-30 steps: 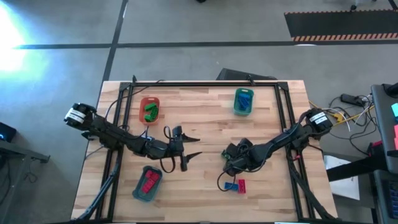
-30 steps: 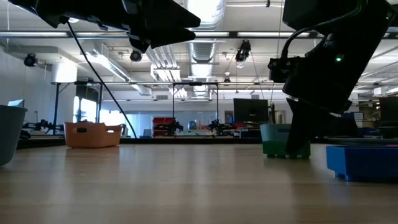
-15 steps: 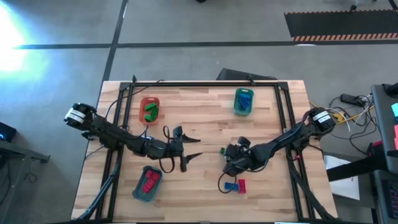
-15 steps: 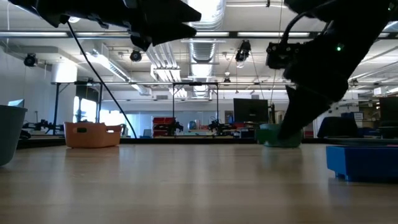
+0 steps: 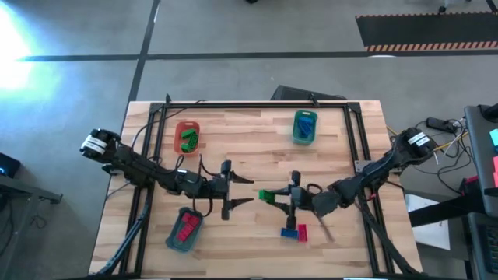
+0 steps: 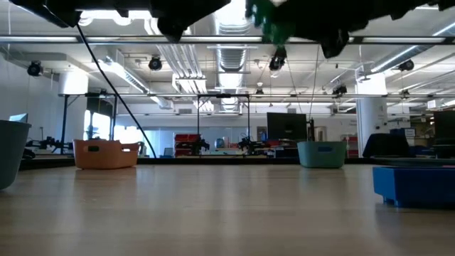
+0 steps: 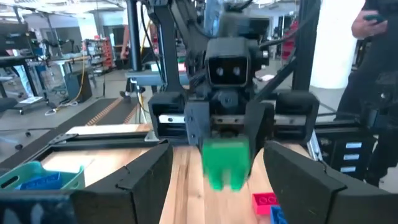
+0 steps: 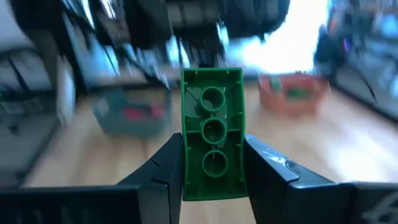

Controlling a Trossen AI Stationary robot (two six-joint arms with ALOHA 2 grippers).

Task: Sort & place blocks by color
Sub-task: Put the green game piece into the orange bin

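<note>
At the centre of the high view, we see the right end effector pinching a green block above the table. The left end effector, fingers spread, faces it from the left. A blue block and a red block lie just below.

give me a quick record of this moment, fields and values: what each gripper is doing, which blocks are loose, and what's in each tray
right gripper: shut on green block, lifted above mid-table
left gripper: open, empty, facing the right gripper
loose blocks: blue block and red block, side by side near the front edge
orange-red tray: green blocks
green tray: blue blocks
teal tray: red blocks
</note>
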